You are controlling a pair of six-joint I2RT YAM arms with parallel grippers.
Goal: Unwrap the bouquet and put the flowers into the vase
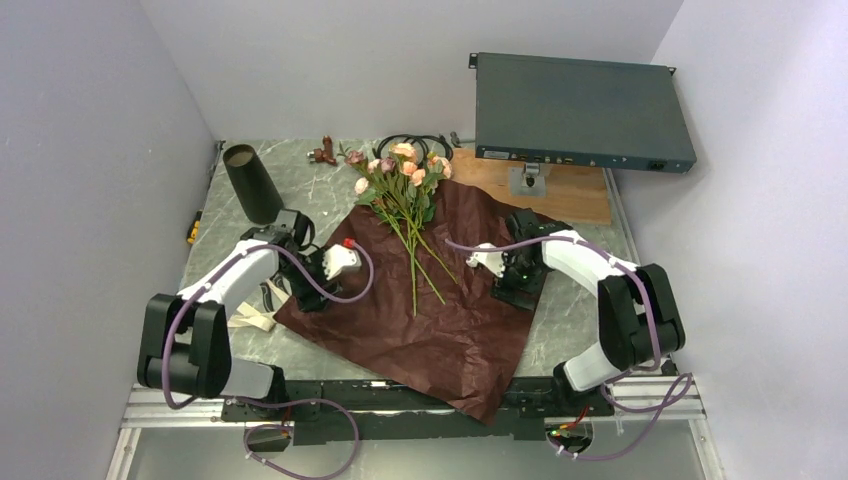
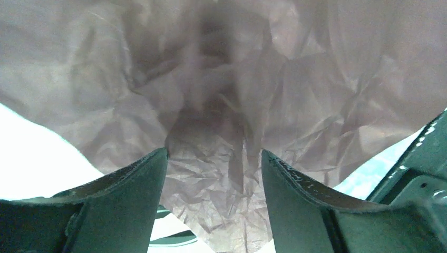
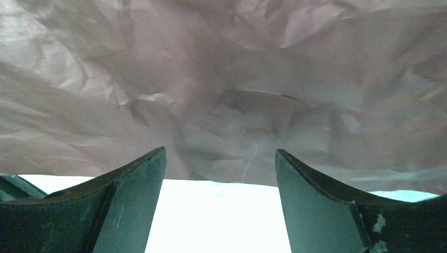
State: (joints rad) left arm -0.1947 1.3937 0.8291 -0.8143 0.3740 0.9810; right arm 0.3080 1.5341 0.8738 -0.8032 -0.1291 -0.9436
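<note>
We find the flowers (image 1: pixel 405 215) loose on the spread paper (image 1: pixel 420 330), well apart from the vase (image 1: pixel 250 183), and we judge them light and fragile, best held at the bare stems, while the left gripper (image 2: pixel 213 153) and the right gripper (image 3: pixel 220 153) stand open.

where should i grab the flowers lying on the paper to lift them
Take the flowers by the stems just below the leaves, where they bunch together; nearer the arms they fan apart. Come from above, closing across them, since they lie flat on the paper.
</note>
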